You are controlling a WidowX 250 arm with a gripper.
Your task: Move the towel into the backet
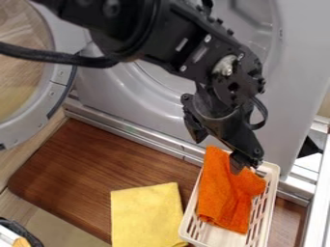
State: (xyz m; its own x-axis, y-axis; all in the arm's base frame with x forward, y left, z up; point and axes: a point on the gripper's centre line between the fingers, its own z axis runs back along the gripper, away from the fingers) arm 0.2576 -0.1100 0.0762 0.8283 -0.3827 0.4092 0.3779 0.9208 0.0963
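- so the white basket (271, 185) has 1 orange towel (222, 198) in it, kinda bunched up
- gripper (218, 155) is right over the basket's far end, 2 fingers spread wide
- 1 yellow cloth (145, 212) lies just beside it on the brown board (97, 169)

My gripper (218, 152) was black, and my arm (142, 29) was black also, with a few small pale grey marks on it. The towel (226, 200) was of a strong orange, in one plain colour. The basket (216, 235) was creamy white, and its side had a regular pattern of narrow slots. The other cloth (145, 210) was plain light yellow. The board (97, 169) was reddish brown, with darker streaks of wood grain. The big panel (299, 48) was plain light grey, and the round door frame (61, 77) was grey too.
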